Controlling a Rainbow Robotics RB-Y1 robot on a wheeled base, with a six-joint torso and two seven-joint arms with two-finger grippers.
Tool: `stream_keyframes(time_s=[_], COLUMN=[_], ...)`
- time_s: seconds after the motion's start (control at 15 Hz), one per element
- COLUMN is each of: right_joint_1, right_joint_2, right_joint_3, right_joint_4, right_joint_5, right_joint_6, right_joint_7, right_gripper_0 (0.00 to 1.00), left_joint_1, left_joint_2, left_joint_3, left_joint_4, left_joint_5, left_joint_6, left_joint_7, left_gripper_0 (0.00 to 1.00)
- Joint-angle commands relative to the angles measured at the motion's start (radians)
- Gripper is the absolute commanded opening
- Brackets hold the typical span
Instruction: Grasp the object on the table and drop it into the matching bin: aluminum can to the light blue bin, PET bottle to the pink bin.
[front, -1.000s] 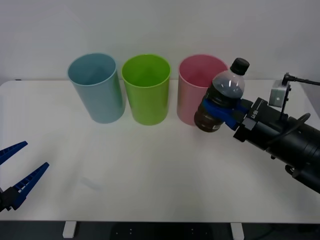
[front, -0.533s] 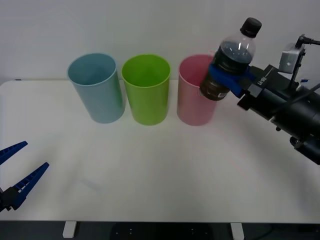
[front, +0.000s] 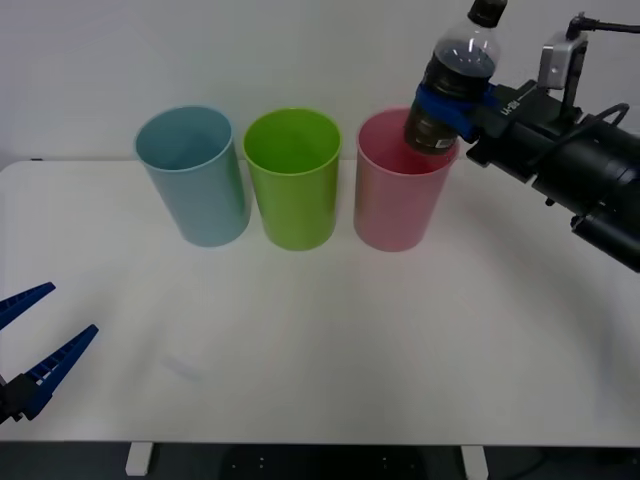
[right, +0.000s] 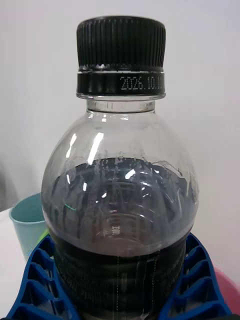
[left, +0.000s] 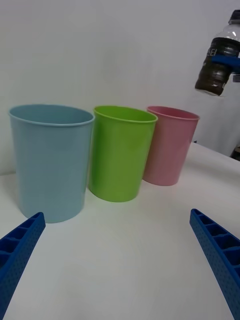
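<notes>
- The bottle (front: 455, 85), clear plastic with a black cap and dark contents, hangs in the air above the far right rim of the pink bin (front: 398, 195), tilted slightly and clear of the bench (front: 320, 330).
- The right claw (front: 452, 108) clamps the bottle round its middle; in the right wrist view its blue ribbed fingers (right: 37, 285) press against both sides of the bottle's dark lower half.
- From the left wrist view the bottle (left: 218, 60) appears raised well above the pink bin's mouth and a little to the side of it, not yet squarely over the opening.
- The blue bin (front: 192, 175) and a green bin (front: 293, 178) stand in a row beside the pink one, all three upright.
- The left claw (front: 35, 350) waits well above the near left edge of the bench, fingers spread wide and holding nothing.
- Progress, judged from this: pickup and lift are done; what remains is to centre the bottle over the pink bin and let go.
</notes>
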Motion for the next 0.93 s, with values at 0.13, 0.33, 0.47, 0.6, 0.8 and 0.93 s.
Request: stream_keyframes(time_s=[0.13, 0.33, 0.47, 0.6, 0.8, 0.93], right_joint_1=[-0.104, -0.178, -0.212, -0.221, -0.219, -0.221], right_joint_2=[0.048, 0.083, 0.103, 0.115, 0.117, 0.117], right_joint_3=[0.023, 0.049, 0.055, 0.055, 0.058, 0.058], right_joint_4=[0.135, 0.240, 0.289, 0.303, 0.303, 0.301], right_joint_5=[0.053, 0.076, 0.097, 0.106, 0.110, 0.110], right_joint_6=[0.001, 0.001, 0.001, 0.006, 0.009, 0.015], right_joint_7=[0.007, 0.010, 0.015, 0.015, 0.015, 0.021], right_gripper_0=[0.00, 0.00, 0.00, 0.00, 0.03, 0.83], left_joint_1=[0.000, 0.000, 0.000, 0.000, 0.000, 0.000], left_joint_2=[0.000, 0.000, 0.000, 0.000, 0.000, 0.000], left_joint_3=[0.000, 0.000, 0.000, 0.000, 0.000, 0.000], left_joint_4=[0.000, 0.000, 0.000, 0.000, 0.000, 0.000], left_joint_5=[0.000, 0.000, 0.000, 0.000, 0.000, 0.000], left_joint_6=[0.000, 0.000, 0.000, 0.000, 0.000, 0.000], left_joint_7=[0.000, 0.000, 0.000, 0.000, 0.000, 0.000], left_gripper_0=[1.00, 1.00, 1.00, 1.00, 1.00, 1.00])
